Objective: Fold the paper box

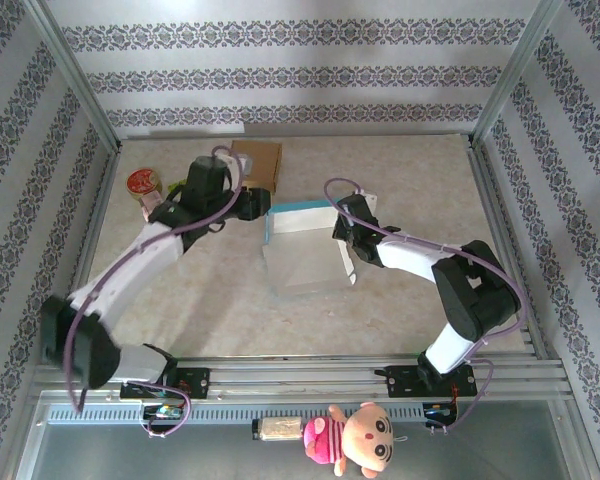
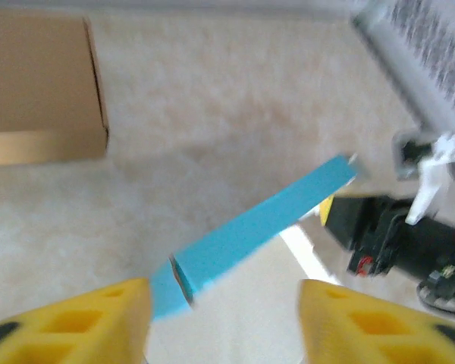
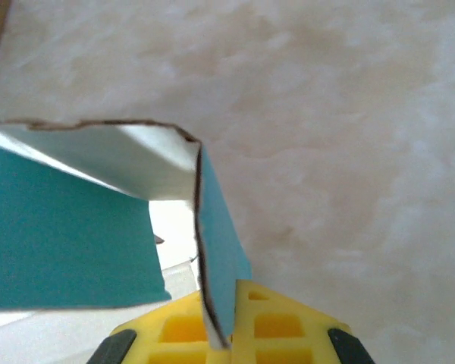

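While the right gripper pinches one upright wall of the teal-and-white paper box, which sits mid-way across the beige table, seemingly to keep that panel raised, the left gripper hangs with its fingers spread well above the opposite teal edge, likely ready to fold it.

Overhead looks down; close wrist views share the paper box.

Brown cardboard box at back, round tin leftward, plush doll at front
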`<action>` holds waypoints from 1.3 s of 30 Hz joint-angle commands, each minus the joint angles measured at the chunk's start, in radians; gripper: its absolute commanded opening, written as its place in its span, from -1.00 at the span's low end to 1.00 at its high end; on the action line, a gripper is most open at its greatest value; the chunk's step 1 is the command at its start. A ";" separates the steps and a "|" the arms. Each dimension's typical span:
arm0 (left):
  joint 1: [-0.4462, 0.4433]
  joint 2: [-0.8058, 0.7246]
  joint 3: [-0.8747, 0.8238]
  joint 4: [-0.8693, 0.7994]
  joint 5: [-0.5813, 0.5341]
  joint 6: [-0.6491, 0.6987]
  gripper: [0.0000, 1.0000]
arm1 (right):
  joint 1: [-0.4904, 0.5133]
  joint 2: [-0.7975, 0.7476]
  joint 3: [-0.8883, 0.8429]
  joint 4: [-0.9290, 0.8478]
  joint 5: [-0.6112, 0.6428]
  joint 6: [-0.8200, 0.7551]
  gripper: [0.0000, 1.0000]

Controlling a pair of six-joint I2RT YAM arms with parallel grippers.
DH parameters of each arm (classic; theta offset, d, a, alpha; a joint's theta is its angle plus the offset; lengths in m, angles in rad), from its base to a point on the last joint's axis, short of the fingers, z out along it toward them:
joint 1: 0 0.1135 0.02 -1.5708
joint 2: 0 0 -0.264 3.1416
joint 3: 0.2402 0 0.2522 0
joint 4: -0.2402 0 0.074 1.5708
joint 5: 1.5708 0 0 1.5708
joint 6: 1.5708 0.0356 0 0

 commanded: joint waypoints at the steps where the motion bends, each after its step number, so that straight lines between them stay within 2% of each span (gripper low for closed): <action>1: -0.128 -0.076 -0.103 0.099 -0.204 -0.094 -0.25 | 0.015 -0.042 0.012 -0.080 0.143 0.080 -0.99; 3: -0.193 -0.096 -0.155 0.127 -0.246 -0.139 -0.47 | 0.023 -0.056 0.012 -0.106 0.190 0.107 -0.98; 5: -0.232 -0.081 -0.211 0.175 -0.240 -0.186 -0.66 | 0.029 -0.072 0.007 -0.127 0.230 0.130 -0.96; 9: -0.251 0.038 -0.257 0.309 -0.132 -0.203 -0.97 | 0.030 -0.081 0.010 -0.163 0.253 0.155 -0.94; 13: -0.254 0.238 -0.240 0.476 -0.005 -0.213 -1.00 | 0.030 -0.065 0.021 -0.179 0.223 0.155 -0.93; 17: -0.254 0.442 -0.198 0.711 0.125 -0.315 -1.00 | 0.029 -0.064 0.005 -0.173 0.221 0.187 -0.93; 19: -0.256 0.529 -0.147 0.757 0.173 -0.343 -1.00 | 0.026 -0.063 0.001 -0.174 0.219 0.198 -0.93; 26: -0.283 0.683 -0.016 0.693 0.237 -0.343 -1.00 | 0.015 -0.049 -0.003 -0.188 0.203 0.246 -0.94; 33: -0.306 0.753 0.012 0.647 0.310 -0.299 -1.00 | 0.009 -0.021 0.016 -0.211 0.185 0.267 -0.95; 36: -0.307 0.796 0.081 0.534 0.333 -0.235 -1.00 | 0.007 -0.010 0.027 -0.213 0.168 0.260 -0.95; 39: -0.306 0.821 0.111 0.445 0.298 -0.172 -1.00 | 0.007 -0.010 0.030 -0.215 0.162 0.261 -0.95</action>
